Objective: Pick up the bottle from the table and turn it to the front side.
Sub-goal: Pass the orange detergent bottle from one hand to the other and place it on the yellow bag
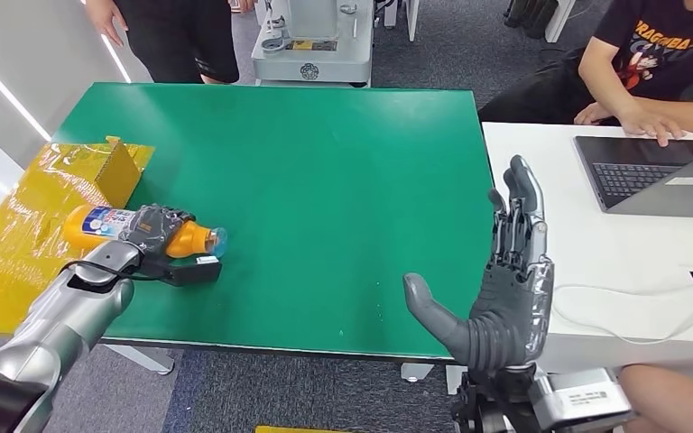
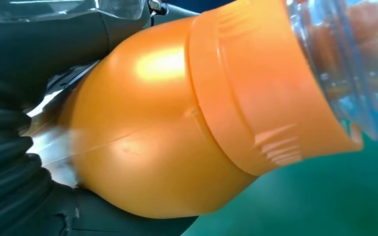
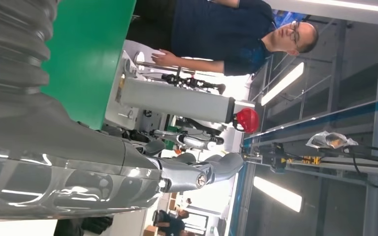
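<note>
Right hand hovers open; left hand grips the orange bottle beside a yellow box.

The right hand comes in as a grey ribbed cover and glossy grey fingers stretched out straight, holding nothing. Beside it runs the green desk. Past the desk's edge stands a grey machine with a red knob, and a person in a dark shirt stands near it under long ceiling lights.
</note>
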Controlling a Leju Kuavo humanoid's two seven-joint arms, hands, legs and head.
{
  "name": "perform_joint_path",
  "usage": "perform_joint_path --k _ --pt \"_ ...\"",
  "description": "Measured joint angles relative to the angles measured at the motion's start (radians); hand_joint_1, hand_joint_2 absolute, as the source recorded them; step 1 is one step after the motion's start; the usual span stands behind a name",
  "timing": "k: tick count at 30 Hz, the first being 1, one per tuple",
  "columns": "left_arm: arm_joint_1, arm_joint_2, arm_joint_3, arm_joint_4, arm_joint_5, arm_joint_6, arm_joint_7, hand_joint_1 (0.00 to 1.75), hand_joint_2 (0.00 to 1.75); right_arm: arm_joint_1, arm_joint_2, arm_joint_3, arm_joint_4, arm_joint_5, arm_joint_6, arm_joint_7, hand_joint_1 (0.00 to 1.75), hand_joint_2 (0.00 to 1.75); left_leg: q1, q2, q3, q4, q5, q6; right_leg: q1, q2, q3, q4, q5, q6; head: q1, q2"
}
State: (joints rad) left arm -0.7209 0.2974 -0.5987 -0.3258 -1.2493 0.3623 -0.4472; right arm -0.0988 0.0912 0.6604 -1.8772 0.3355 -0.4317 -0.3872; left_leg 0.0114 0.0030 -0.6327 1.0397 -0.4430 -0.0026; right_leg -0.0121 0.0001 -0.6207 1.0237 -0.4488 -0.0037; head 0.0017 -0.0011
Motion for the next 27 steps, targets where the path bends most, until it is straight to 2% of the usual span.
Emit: perform_joint_path --k 23,27 --pt "-0.032 -0.057 0.018 0.000 -0.021 -0.008 0.018 1.75 1.75 -0.009 0.000 0.003 0.010 -0.006 -0.034 -0.008 0.00 1.75 0.000 0.000 0.000 0.000 0.000 0.000 0.000 0.000 0.000 0.000 0.000 0.000 0.000 0.000" --pt "-0.034 -0.065 0.018 0.000 -0.028 -0.012 0.021 0.00 1.75 -0.013 0.000 0.003 0.013 -0.006 -0.041 -0.012 0.00 1.75 0.000 0.000 0.000 0.000 0.000 0.000 0.000 0.000 0.000 0.000 0.000 0.000 0.000 0.000"
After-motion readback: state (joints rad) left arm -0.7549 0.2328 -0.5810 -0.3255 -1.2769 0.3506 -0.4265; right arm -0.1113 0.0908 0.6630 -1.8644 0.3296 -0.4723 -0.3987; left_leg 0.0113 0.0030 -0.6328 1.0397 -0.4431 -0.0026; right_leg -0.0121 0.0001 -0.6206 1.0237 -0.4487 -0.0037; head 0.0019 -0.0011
